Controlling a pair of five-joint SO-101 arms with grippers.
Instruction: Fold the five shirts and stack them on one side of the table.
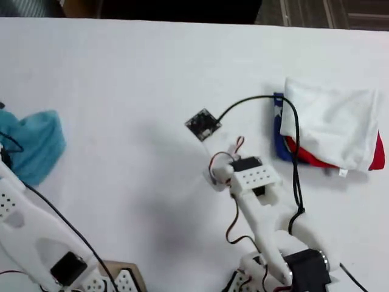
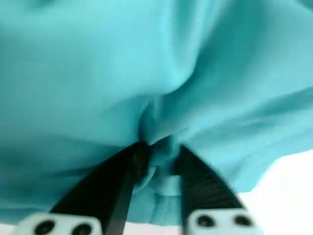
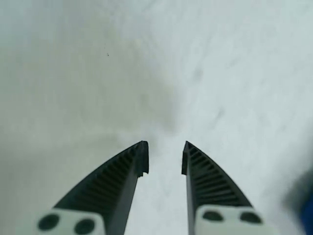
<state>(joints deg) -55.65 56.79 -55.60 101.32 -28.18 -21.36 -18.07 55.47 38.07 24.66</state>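
Note:
A crumpled teal shirt lies at the table's left edge. My left gripper is shut on a bunched fold of this teal shirt, the cloth pinched between its black fingers. The left arm runs up from the near left corner to the shirt. At the right side sits a stack of folded shirts: a white one on top, a red one and a blue one beneath. My right gripper hangs open over bare table with nothing between its fingers; the right arm stands left of the stack.
The white table stretches wide between the teal shirt and the stack. A black cable from the right arm's wrist camera crosses the stack's left edge. A wooden base sits at the near edge.

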